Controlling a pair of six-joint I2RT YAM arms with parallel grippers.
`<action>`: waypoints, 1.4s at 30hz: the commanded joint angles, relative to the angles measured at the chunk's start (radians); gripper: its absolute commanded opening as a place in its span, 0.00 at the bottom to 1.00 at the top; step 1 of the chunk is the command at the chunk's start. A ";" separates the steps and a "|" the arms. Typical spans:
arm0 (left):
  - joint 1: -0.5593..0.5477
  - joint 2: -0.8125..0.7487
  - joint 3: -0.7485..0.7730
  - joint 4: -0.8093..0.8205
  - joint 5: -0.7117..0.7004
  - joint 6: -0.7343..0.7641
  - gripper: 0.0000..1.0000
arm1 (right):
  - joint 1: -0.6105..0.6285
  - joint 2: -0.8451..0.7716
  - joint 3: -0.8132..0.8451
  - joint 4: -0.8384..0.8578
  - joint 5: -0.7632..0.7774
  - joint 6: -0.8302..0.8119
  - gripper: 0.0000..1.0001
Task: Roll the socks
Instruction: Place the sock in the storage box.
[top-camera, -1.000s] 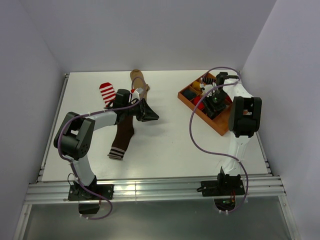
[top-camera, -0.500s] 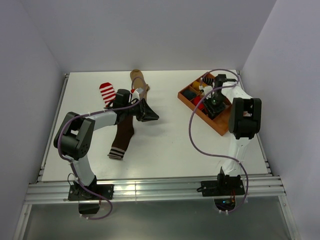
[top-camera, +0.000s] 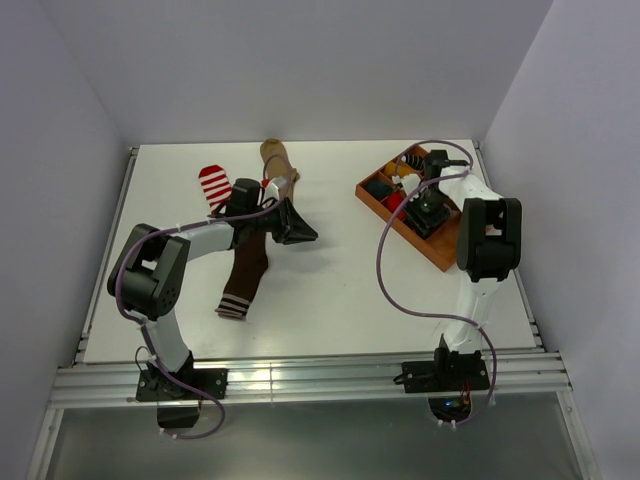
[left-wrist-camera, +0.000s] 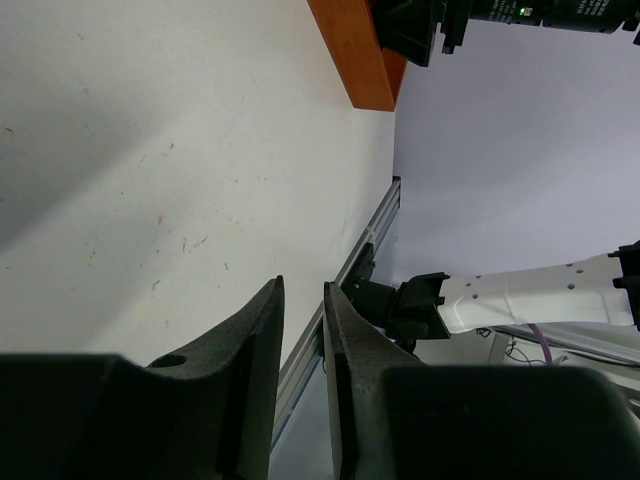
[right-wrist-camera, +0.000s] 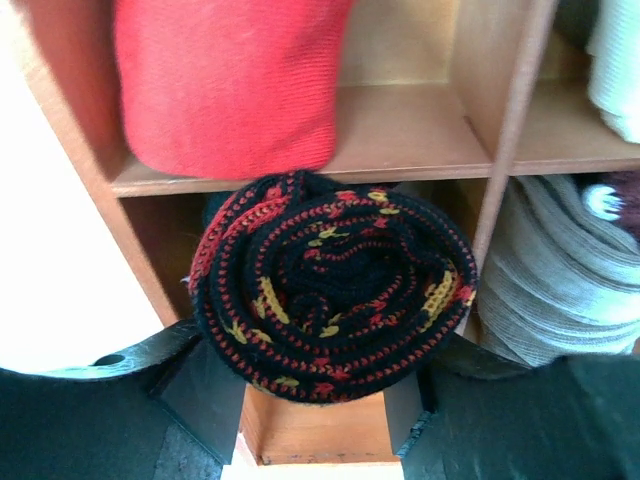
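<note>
Right jaws farther back, sock (right-wrist-camera: 335, 285) between

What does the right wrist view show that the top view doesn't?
Only the right wrist: a black roll with red and yellow pattern, sitting between the fingers of the right gripper at the front of a compartment, and a grey roll beside it. Only the top: the striped sock, tan sock and brown sock lying unrolled on the table by the left arm. Both: the box and its red roll.
</note>
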 joint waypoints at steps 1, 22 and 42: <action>0.003 -0.016 0.036 0.010 0.003 0.020 0.28 | -0.002 -0.033 0.035 -0.096 -0.021 -0.073 0.57; 0.003 -0.015 0.030 0.014 0.010 0.021 0.30 | -0.004 0.022 0.100 -0.208 -0.017 -0.102 0.63; 0.003 -0.013 0.030 0.013 0.011 0.026 0.33 | -0.031 0.022 0.155 -0.285 -0.098 -0.136 0.69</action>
